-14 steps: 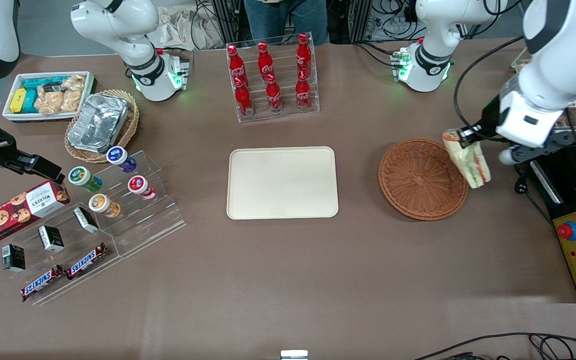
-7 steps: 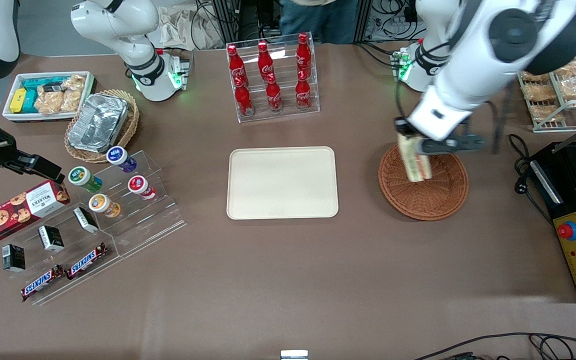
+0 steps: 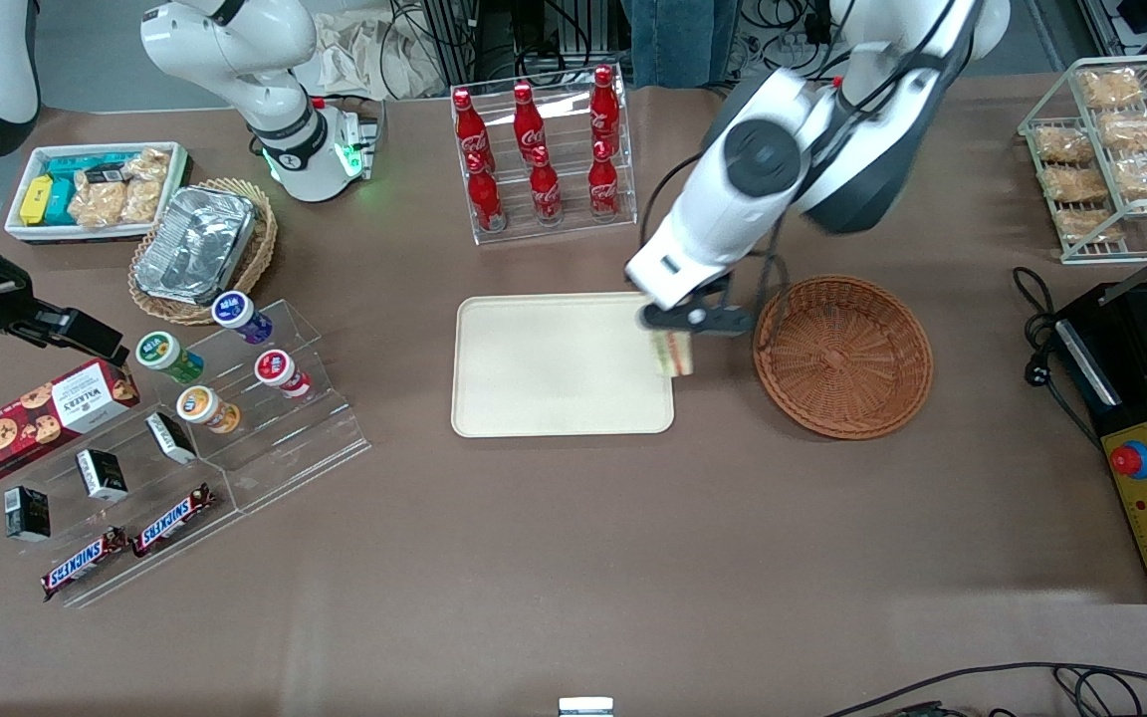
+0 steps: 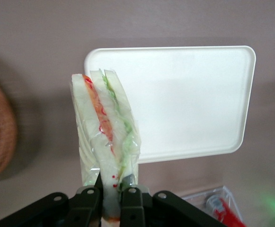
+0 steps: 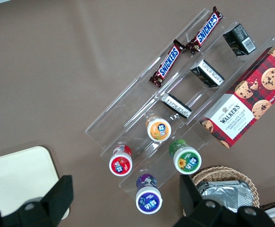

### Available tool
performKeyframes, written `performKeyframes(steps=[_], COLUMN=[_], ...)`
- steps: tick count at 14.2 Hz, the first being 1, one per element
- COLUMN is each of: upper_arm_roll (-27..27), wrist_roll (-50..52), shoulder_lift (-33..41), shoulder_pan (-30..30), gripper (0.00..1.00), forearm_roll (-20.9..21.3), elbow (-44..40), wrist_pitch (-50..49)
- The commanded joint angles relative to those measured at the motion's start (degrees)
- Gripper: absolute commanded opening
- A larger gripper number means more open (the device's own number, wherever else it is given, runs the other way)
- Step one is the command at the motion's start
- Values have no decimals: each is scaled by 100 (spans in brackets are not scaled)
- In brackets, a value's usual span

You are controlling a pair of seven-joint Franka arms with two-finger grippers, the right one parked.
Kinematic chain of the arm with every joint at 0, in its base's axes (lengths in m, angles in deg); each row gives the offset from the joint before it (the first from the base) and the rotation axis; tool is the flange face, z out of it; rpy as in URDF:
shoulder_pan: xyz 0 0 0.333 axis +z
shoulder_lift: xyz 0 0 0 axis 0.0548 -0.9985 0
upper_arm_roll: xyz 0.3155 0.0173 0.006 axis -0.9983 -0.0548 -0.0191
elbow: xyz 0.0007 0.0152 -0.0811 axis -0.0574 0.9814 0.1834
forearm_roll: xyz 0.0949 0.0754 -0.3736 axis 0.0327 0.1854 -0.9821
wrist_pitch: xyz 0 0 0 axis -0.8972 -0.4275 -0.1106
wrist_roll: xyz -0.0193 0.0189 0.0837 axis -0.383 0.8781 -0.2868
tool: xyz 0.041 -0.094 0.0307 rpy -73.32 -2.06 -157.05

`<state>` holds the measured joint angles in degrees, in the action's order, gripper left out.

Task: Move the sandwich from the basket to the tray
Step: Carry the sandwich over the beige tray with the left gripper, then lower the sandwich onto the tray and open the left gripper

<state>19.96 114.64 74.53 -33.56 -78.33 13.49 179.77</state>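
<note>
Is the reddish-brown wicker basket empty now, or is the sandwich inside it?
Empty. The round reddish-brown wicker basket shows only bare weave; the end effector holds the triangular sandwich at the cream tray's edge.

The tool, clamped on the sandwich, hangs over the tray at its edge nearest the basket. The tray's whole face lies bare. The rack of red bottles stands farther from the front camera, well apart. Open brown surface spreads nearer the camera.
</note>
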Motion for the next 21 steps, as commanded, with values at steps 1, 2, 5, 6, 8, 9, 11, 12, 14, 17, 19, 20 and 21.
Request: performKeyframes(steps=[1, 2, 5, 6, 8, 9, 11, 12, 14, 17, 19, 20, 21], upper_arm_roll=[-87, -87, -87, -104, -104, -104, -113, -113, -122, -410, -586, -605, -605], wrist_roll=[253, 219, 280, 297, 271, 245, 218, 236, 227, 166, -376, -762, -1184], shoulder_lift=[-451, -591, -1022, -1058, -1067, -1076, -1067, -1059, -997, -673, -269, -59, 126], shoulder_pan=[-280, -306, -455, -500, -500, -500, -500, -491, -430, -351, -168, -1, 201], gripper=[0, 0, 0, 0, 0, 0, 0, 37, 100, 100, 100, 100, 100], forearm_roll=[-33, -24, 151, 160, 178, 178, 204, 283, 537, 818, 872, 863, 855], elbow=[-87, -61, -34, 70, 412, 632, 818, 818, 810, 713, 573, 555, 555], wrist_pitch=[537, 696, 1153, 1268, 1723, 1987, 2183, 2183, 2148, 1597, 1061, 867, 665])
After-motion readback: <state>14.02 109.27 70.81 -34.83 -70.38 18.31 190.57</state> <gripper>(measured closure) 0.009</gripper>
